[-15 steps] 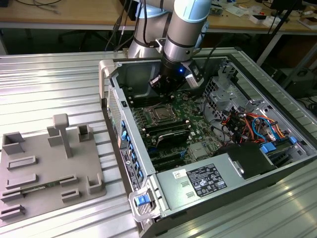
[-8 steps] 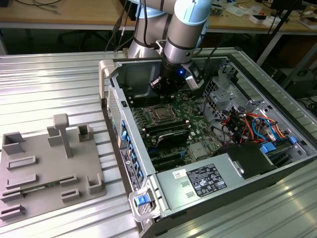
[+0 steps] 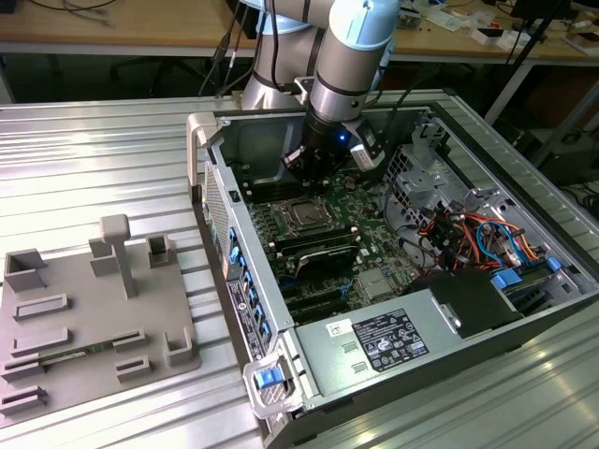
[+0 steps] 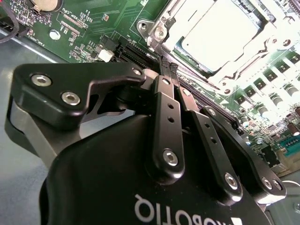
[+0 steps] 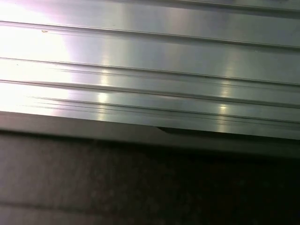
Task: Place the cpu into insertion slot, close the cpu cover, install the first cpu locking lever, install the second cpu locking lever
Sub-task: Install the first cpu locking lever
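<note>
pincer (image 4: 169,65) is pinched closed, empty, its tips just short of the cpu cover (image 4: 164,23); the cpu (image 4: 218,33) beyond sits seated, thin, stiff, fragile: edges only.

In the second wrist view, white block lettering across the black body of the claw (image 4: 168,69): upside down, cut off at the frame edge, a maker's mark by the look of it. On the green board (image 4: 84,28), tiny white printed codes beside parts and connectors, too small to make out.

In the exterior view, a black label (image 3: 388,341) on top of the grey power supply (image 3: 348,369): rows of fine white print and small marks on it, none legible. On the case (image 3: 220,201), a narrow dark strip (image 3: 245,316) with pale print along the near wall, likewise unreadable.
</note>
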